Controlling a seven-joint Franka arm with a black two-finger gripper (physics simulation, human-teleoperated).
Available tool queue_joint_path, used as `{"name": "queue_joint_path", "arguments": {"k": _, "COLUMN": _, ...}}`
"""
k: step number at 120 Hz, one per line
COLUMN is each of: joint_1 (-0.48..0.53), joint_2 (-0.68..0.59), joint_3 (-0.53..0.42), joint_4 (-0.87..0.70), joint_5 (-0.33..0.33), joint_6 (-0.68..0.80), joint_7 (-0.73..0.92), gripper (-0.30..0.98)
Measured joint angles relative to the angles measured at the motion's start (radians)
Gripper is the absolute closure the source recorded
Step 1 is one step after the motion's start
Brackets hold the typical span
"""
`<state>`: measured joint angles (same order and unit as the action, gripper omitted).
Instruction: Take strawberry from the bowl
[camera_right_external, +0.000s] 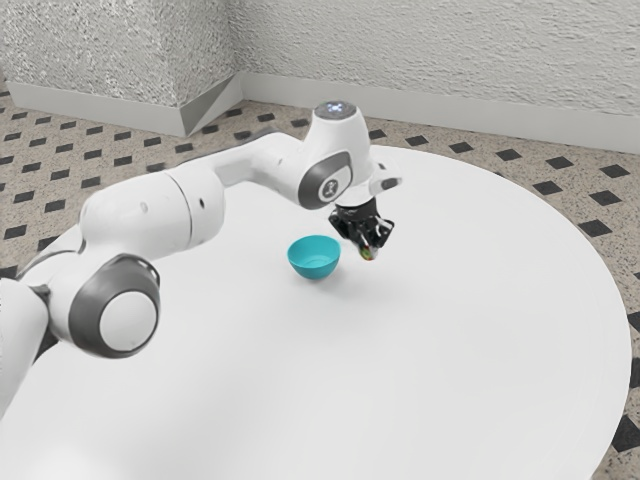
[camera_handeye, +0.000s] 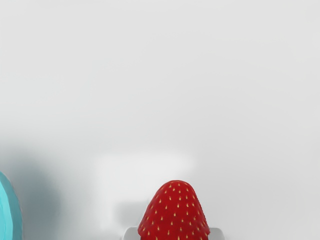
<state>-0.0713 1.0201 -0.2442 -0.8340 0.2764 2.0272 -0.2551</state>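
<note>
My hand (camera_right_external: 367, 247): pinching the strawberry (camera_handeye: 174, 212) from both sides | Position: outside the bowl (camera_right_external: 315, 259), over the table (camera_right_external: 450, 350) | Handling, judged: light, soft, easily bruised; taper may slip | Hold: broad flanks, modest pressure; lower gently before release.

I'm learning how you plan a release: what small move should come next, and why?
I'd probably ease straight down until the strawberry meets the white table, keeping off the release until then: my gripper is shut on it, beside the turquoise bowl rather than over it.
</note>
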Motion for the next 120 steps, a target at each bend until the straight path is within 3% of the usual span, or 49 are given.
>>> {"name": "queue_joint_path", "arguments": {"k": 32, "joint_1": -0.046, "joint_2": 0.045, "joint_3": -0.05, "joint_4": -0.003, "joint_5": 0.009, "joint_6": 0.062, "joint_7": -0.019, "gripper": 0.76}}
{"name": "queue_joint_path", "arguments": {"k": 68, "joint_1": -0.056, "joint_2": 0.007, "joint_3": -0.042, "joint_4": -0.038, "joint_5": -0.013, "joint_6": 0.069, "joint_7": -0.008, "gripper": 0.25}}
{"name": "queue_joint_path", "arguments": {"k": 90, "joint_1": -0.057, "joint_2": -0.182, "joint_3": 0.013, "joint_4": -0.147, "joint_5": -0.008, "joint_6": -0.003, "joint_7": 0.002, "gripper": 0.11}}
{"name": "queue_joint_path", "arguments": {"k": 108, "joint_1": -0.047, "joint_2": -0.403, "joint_3": 0.07, "joint_4": -0.342, "joint_5": -0.014, "joint_6": -0.078, "joint_7": 0.008, "gripper": 0.05}}
{"name": "queue_joint_path", "arguments": {"k": 120, "joint_1": -0.022, "joint_2": -0.495, "joint_3": 0.08, "joint_4": -0.382, "joint_5": -0.019, "joint_6": -0.141, "joint_7": 0.011, "gripper": 0.03}}
